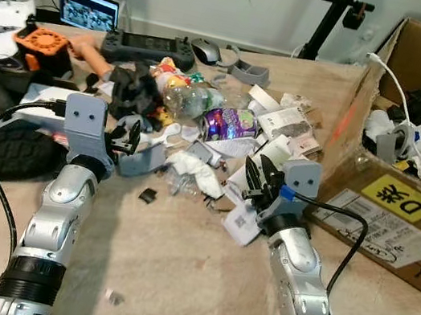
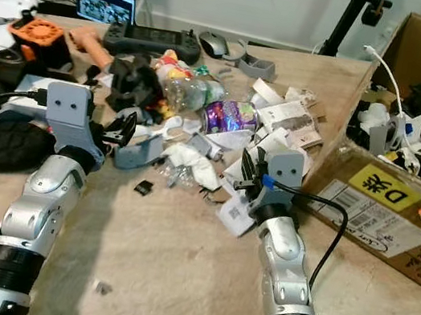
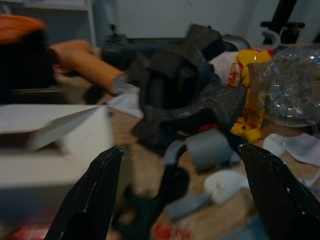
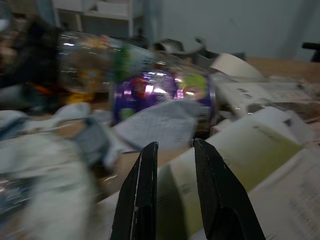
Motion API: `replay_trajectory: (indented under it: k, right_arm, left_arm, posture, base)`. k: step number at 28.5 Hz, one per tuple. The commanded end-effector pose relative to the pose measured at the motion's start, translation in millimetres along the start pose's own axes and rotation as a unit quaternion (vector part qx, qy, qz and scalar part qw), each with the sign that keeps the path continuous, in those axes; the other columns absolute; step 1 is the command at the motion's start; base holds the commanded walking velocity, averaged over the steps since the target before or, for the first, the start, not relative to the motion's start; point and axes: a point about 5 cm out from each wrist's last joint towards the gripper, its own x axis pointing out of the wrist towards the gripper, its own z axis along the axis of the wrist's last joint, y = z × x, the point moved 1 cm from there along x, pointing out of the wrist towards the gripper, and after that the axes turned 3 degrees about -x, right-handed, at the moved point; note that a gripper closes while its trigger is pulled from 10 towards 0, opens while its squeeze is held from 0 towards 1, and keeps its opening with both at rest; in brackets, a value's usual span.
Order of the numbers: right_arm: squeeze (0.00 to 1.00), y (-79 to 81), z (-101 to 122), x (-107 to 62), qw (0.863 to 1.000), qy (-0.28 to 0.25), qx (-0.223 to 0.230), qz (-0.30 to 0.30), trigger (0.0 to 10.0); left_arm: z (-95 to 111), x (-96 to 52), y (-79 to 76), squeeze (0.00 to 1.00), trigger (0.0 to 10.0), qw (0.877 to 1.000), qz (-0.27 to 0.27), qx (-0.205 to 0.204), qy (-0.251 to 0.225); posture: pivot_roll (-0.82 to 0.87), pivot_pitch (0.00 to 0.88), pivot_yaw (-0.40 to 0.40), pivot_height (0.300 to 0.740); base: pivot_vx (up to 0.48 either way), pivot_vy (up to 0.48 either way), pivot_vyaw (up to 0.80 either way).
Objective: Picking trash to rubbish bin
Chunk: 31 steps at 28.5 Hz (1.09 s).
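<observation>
A heap of trash lies on the wooden table [image 1: 175, 265]: a crushed clear bottle [image 1: 188, 98], a shiny purple can [image 1: 229, 122], crumpled white tissue [image 1: 196, 170], a black crumpled rag [image 1: 137, 87] and several paper slips [image 1: 286, 123]. My left gripper [image 1: 126, 138] hovers at the heap's left edge, open wide, with a grey curved piece [image 3: 210, 147] between and beyond its fingers [image 3: 92, 197]. My right gripper [image 1: 259, 184] sits low over a white-green folded card [image 4: 240, 150]. Its fingers [image 4: 137, 195] stand a narrow gap apart, with the purple can [image 4: 160, 92] just ahead.
A large cardboard box [image 1: 396, 215] holding cables and black parts stands open at the right. At the back lie a game controller [image 1: 148, 49], a mouse [image 1: 205, 49] and a laptop [image 1: 87, 8]. An orange object [image 1: 43, 42] and a black bag [image 1: 0, 145] fill the left.
</observation>
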Motion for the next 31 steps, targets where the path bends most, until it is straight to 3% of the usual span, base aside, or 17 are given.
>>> replay_trajectory:
  k: [1,13,18,21,22,23,24,31]
  right_arm:
    - [0.00,-1.4,-8.6,-5.1,1.000,0.018,0.002,-0.002,10.0]
    - [0.00,0.1,-9.3,-5.0,1.000,0.019,0.006,0.001,10.0]
    - [0.00,4.7,-21.2,-8.6,0.998,0.059,0.032,0.011,10.0]
    - [0.00,5.5,-20.2,-10.3,0.998,0.049,0.045,0.014,10.0]
    - [0.90,6.9,-14.8,-11.7,0.997,0.029,0.068,0.019,10.0]
    - [0.90,7.5,-12.9,-12.3,0.997,0.023,0.076,0.021,10.0]
    - [1.00,8.9,-11.1,-12.9,0.996,0.017,0.086,0.026,10.0]
    - [1.00,16.7,-10.8,-19.7,0.994,0.020,0.101,0.025,10.0]
  left_arm:
    - [-6.2,-3.6,3.7,0.00,10.0,1.000,0.006,-0.007,0.011]
    - [-7.4,-3.0,3.0,0.00,10.0,1.000,0.003,-0.008,0.012]
    - [-9.3,-3.8,-1.8,0.00,10.0,1.000,-0.016,0.012,0.015]
    - [-8.8,-3.6,-3.5,0.00,10.0,1.000,-0.020,0.018,0.012]
    - [-7.4,-4.0,-4.8,0.00,10.0,1.000,-0.024,0.020,0.006]
    - [-6.9,-4.3,-5.0,0.00,10.0,0.999,-0.024,0.021,0.003]
    - [-6.3,-4.3,-5.1,0.00,10.0,1.000,-0.024,0.019,0.001]
    - [-3.9,-4.8,-5.9,0.00,10.0,0.999,-0.029,0.011,-0.007]
  posture:
    - [0.02,0.185,-0.056,0.740]
    - [0.02,0.195,-0.056,0.740]
    - [0.02,0.194,-0.055,0.740]
    - [0.02,0.195,-0.055,0.740]
    - [0.02,0.189,-0.051,0.740]
    - [0.02,0.189,-0.051,0.740]
    - [0.01,0.192,-0.052,0.740]
    - [0.01,0.199,-0.058,0.740]
  base:
    - [0.000,0.000,0.00]
    - [0.000,0.000,0.00]
    - [0.000,0.000,0.00]
    - [0.000,0.000,0.00]
    - [0.000,0.000,0.00]
    - [0.000,0.000,0.00]
    - [0.000,0.000,0.00]
    - [0.000,0.000,0.00]
